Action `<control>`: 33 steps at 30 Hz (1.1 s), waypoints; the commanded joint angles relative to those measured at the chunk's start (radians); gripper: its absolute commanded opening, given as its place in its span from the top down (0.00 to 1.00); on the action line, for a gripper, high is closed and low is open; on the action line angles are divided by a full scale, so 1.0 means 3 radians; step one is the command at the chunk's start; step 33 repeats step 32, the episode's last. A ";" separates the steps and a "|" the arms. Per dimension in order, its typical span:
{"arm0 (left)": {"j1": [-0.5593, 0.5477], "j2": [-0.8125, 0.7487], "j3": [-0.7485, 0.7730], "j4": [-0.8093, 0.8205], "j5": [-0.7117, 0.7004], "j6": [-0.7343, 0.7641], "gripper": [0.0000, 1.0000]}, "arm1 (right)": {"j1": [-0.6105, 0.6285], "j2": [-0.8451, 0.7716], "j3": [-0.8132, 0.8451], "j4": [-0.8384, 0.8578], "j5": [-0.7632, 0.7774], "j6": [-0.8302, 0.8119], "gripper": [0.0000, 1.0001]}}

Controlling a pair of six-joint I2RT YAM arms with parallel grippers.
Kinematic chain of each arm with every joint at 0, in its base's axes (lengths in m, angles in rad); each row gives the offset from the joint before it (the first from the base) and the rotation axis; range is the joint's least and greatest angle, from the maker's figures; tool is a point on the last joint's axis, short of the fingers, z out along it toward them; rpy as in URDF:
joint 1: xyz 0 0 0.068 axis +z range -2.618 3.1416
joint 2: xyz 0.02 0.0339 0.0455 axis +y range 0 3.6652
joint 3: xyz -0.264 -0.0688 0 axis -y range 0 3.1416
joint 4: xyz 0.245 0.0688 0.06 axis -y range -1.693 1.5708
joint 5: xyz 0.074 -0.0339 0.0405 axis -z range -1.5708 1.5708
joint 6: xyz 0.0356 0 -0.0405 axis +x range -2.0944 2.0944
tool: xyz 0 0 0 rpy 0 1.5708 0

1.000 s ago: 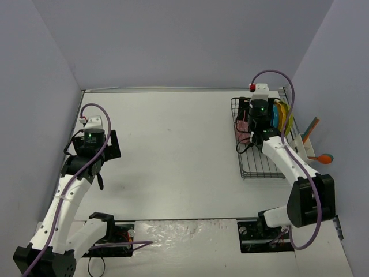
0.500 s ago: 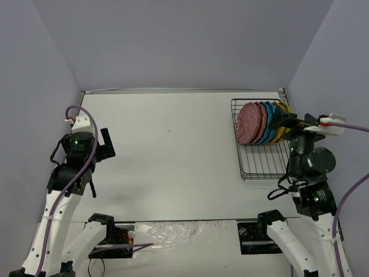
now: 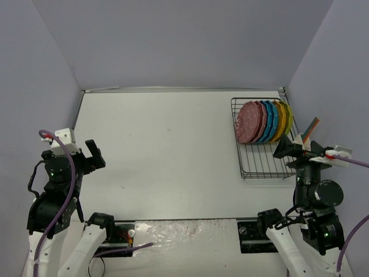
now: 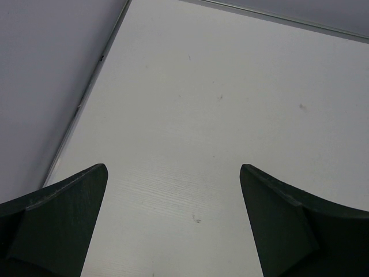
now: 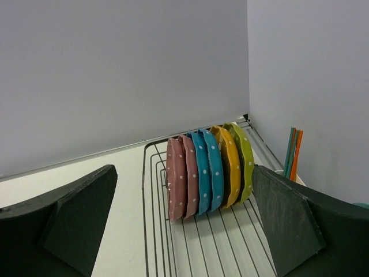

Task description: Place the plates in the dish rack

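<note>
Several polka-dot plates [image 3: 262, 121] stand on edge in a tight row at the far end of the black wire dish rack [image 3: 259, 164]: two pink, two blue, an orange-yellow one and a yellow-green one. The right wrist view shows the same row of plates [image 5: 207, 170] upright in the rack [image 5: 202, 248]. My right gripper [image 3: 297, 149] hovers open near the rack's near right corner, well back from the plates, and its jaws [image 5: 184, 170] hold nothing. My left gripper [image 3: 87, 157] is open over bare table at the far left, with only tabletop between its jaws [image 4: 173, 167].
An orange and a teal utensil handle [image 3: 311, 128] stick up just right of the rack, also seen in the right wrist view [image 5: 293, 153]. Purple walls close in the white table [image 3: 167, 144] on the left, back and right.
The right arm has drawn back toward the near edge. The right gripper came away from the plates, opening its jaws wide, and the row of plates now stands uncovered in the rack.
</note>
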 commanded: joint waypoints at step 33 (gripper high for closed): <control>0.0089 -0.0046 -0.0743 0.0638 0.0117 -0.0038 0.03 | 0.0021 -0.0556 -0.0541 0.0067 -0.0139 0.0048 0.00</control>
